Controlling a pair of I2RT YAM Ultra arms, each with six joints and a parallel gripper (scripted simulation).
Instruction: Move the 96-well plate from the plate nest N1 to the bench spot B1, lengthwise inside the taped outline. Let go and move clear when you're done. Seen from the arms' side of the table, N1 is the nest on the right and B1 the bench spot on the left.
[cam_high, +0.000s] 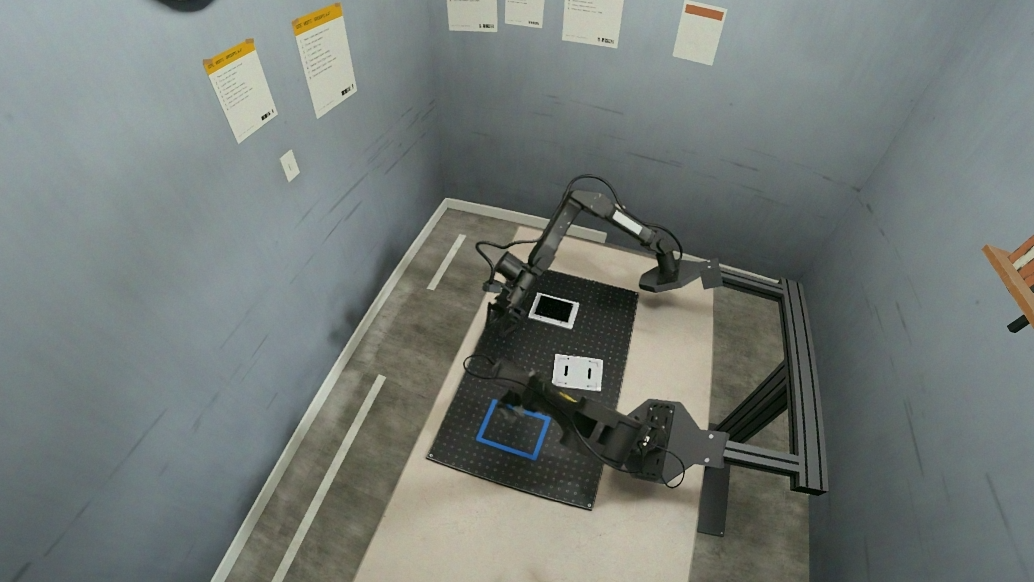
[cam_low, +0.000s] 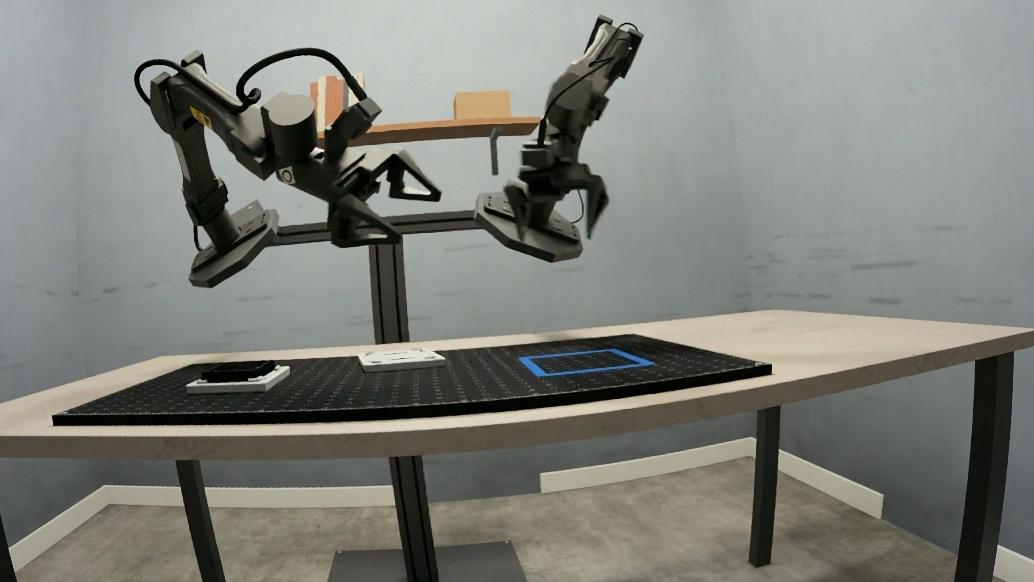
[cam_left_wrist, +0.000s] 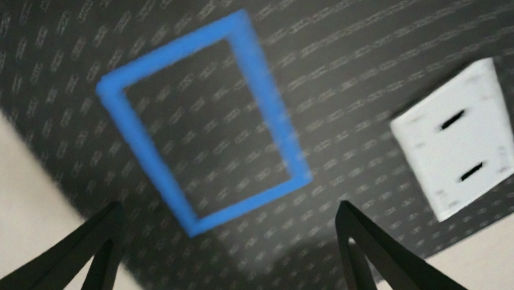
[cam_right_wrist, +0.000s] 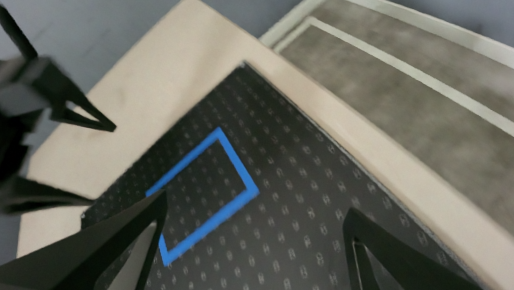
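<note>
The black 96-well plate (cam_high: 553, 308) (cam_low: 237, 371) sits in the white nest N1 on the black perforated board. The blue taped outline B1 (cam_high: 513, 428) is empty; it also shows in the exterior view (cam_low: 586, 361), the left wrist view (cam_left_wrist: 200, 125) and the right wrist view (cam_right_wrist: 202, 195). My left gripper (cam_low: 555, 216) is open and empty, high above the outline, with its fingers spread wide. My right gripper (cam_low: 412, 216) (cam_high: 506, 314) is open and empty, high above the board near the plate's end. Its fingers point toward the outline.
A second white nest (cam_high: 577, 372) with two slots stands empty between the plate and the outline; it also shows in the left wrist view (cam_left_wrist: 457, 165). The left gripper shows at the left edge of the right wrist view (cam_right_wrist: 50, 110). The arms hang from a black frame (cam_high: 788, 375) behind the table.
</note>
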